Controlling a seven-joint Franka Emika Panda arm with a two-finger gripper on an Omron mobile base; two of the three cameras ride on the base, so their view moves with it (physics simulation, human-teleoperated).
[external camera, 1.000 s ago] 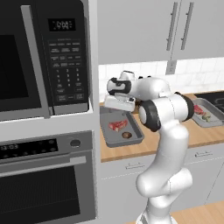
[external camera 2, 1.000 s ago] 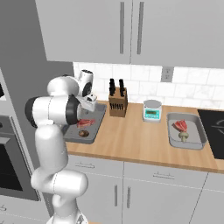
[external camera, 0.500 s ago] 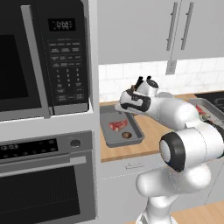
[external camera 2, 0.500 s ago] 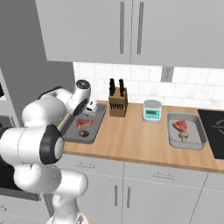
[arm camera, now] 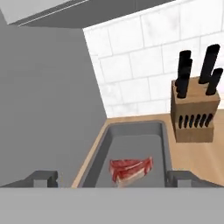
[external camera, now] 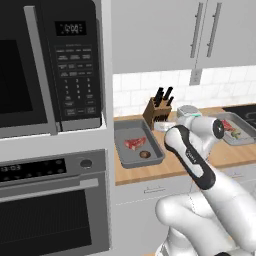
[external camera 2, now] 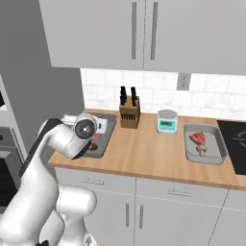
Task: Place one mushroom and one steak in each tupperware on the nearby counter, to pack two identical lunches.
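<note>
In the left base view, the left tupperware (external camera: 125,131) holds a red steak (external camera: 135,144) and a dark mushroom (external camera: 145,154). The right tupperware (external camera: 243,138) also holds a steak (external camera: 228,125) and a mushroom (external camera: 237,133). In the right base view they are the tupperware (external camera 2: 218,143) with steak (external camera 2: 198,138) and mushroom (external camera 2: 202,151). My gripper (arm camera: 113,179) hangs open above the near end of the left tupperware (arm camera: 98,153), its fingertips (arm camera: 43,177) wide apart with nothing between them. The steak (arm camera: 130,168) lies just ahead of it. My arm hides part of the left tupperware (external camera 2: 106,126) in the right base view.
A wooden knife block (external camera: 159,107) stands by the tiled wall between the trays, with a small kitchen scale (external camera 2: 166,121) to its right. A tall oven and microwave cabinet (external camera: 55,100) walls off the counter (external camera 2: 144,153) on the left. A dark cooktop (external camera 2: 235,144) lies at the far right.
The arm has swung round, its elbow coming forward, and the hand has drawn back to the near end of the left tray. The jaws stayed open. Steak and mushroom lie in the tray.
</note>
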